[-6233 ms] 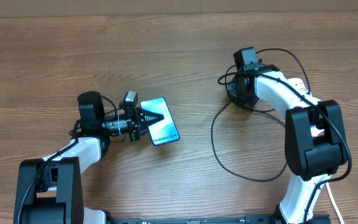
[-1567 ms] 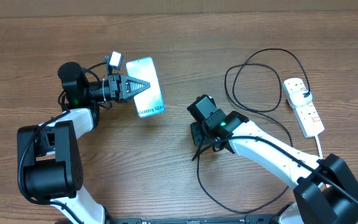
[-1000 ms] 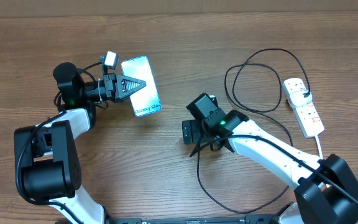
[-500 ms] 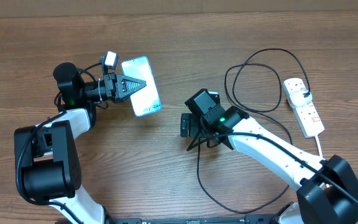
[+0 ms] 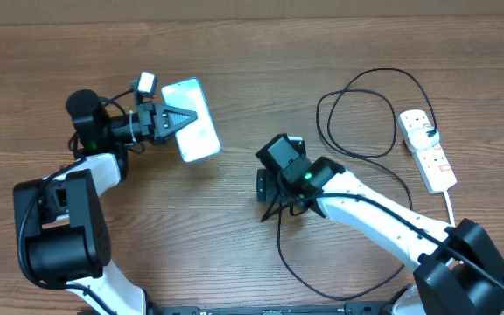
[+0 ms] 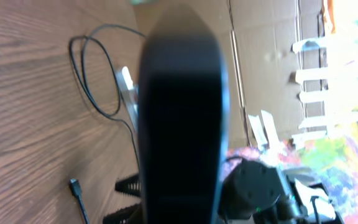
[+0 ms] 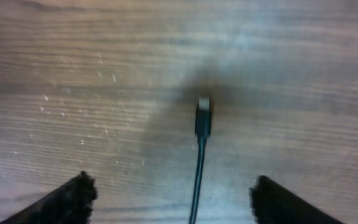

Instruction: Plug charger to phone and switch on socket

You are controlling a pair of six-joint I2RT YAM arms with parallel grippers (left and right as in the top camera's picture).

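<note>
Between spread right gripper [image 7: 173, 182] jaws lies the charger [image 7: 202, 118] tip, centred for pinching; left gripper [image 5: 186, 115] clamps the phone [image 5: 201, 140] aloft.

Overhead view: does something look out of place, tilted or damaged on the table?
Nothing looks spilled or damaged. One thing is unusual: the phone does not lie flat on the table; the left end effector holds it by its edge, tilted. The charger connector lies loose on the table, not plugged in.
</note>
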